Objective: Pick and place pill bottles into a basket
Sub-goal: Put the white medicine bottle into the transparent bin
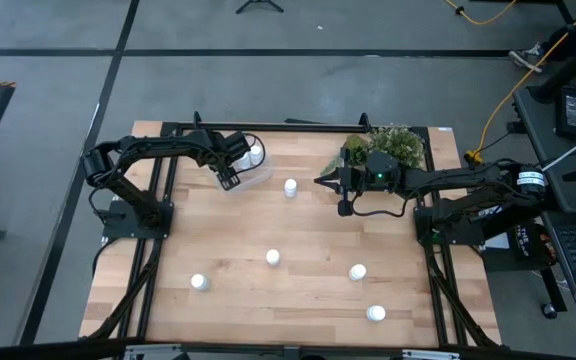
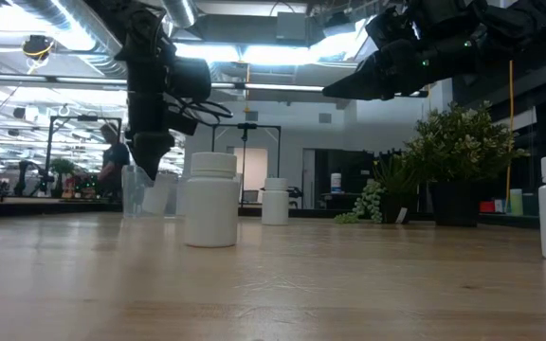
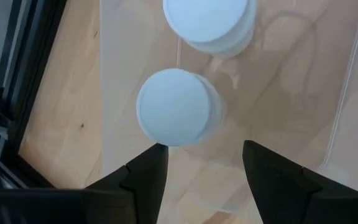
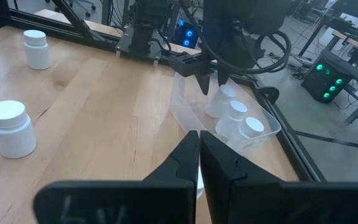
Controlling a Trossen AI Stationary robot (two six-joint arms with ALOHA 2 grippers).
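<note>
1. Here, the left gripper (image 1: pixel 231 180) hangs over the basket (image 1: pixel 253 176) at the table's far left; its fingers (image 3: pixel 143 177) stand spread apart with nothing between them, touching nothing.
2. Directly below its fingertips, inside the basket, stand pill bottles; the left wrist view shows two white caps (image 3: pixel 173 107), and the right wrist view shows three bottles (image 4: pixel 232 116) in the clear tray.
3. The right gripper (image 1: pixel 326 181) hovers above the table just beside the green plant (image 1: pixel 393 142); its fingers are pressed together and hold nothing.
4. One bottle (image 1: pixel 290 187) stands between the two grippers; four more (image 1: pixel 272 257) stand well apart nearer the front edge.
5. No writing or label is readable on any bottle.
</note>
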